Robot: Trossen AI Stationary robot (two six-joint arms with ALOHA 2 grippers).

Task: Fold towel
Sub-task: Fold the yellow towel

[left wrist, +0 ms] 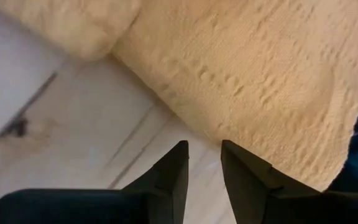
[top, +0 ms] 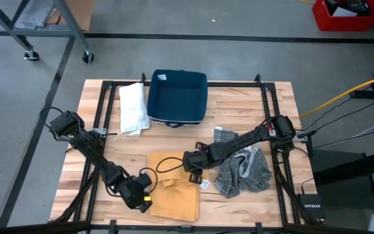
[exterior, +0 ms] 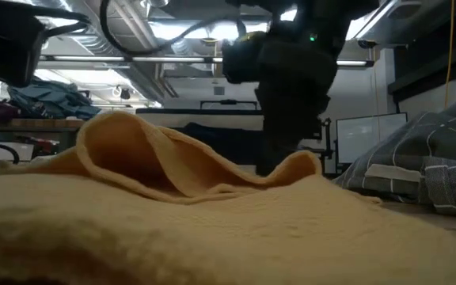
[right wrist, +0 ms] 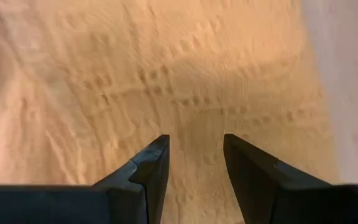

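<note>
The yellow towel (top: 174,188) lies rumpled on the wooden table near its front edge, and a raised fold (exterior: 125,134) shows in the low view. My left gripper (top: 143,200) is at the towel's near left edge. It is open by a narrow gap (left wrist: 204,149) over bare wood, just short of the cloth's edge (left wrist: 185,118). My right gripper (top: 193,170) points down at the towel's far right part (right wrist: 191,93) and is open (right wrist: 196,142), with cloth below and between its fingers. My right gripper's open fingers (right wrist: 157,155) come at the towel from above, slanting. I cannot tell whether their tips touch the cloth.
A grey checked towel (top: 242,170) lies bunched right of the yellow one, under my right arm. At the back stand a blue bin (top: 177,96) and a folded white towel (top: 133,107). A small white tag (top: 205,184) lies between the two towels.
</note>
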